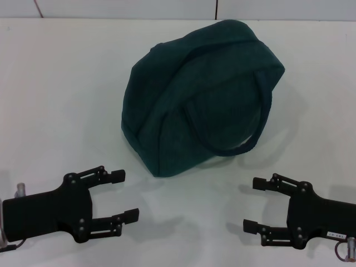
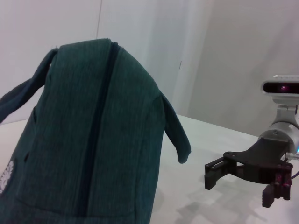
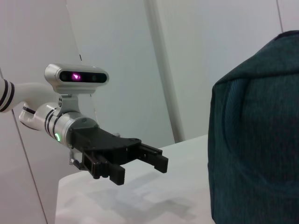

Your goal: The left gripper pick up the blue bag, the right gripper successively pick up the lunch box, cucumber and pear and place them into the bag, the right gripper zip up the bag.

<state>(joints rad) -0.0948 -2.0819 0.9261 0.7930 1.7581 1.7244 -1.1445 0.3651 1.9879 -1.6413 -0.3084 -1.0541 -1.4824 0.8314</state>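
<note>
One blue bag (image 1: 194, 94) lies zipped shut.

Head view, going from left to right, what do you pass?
Left tool, open, low at the left → blue bag, zipped, lying on the white table → right tool, open, low at the right.

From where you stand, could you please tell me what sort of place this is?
Probably a robot test bench: a bare white tabletop, plain white wall panels, and one dark teal fabric tote bag between two black tools.
</note>
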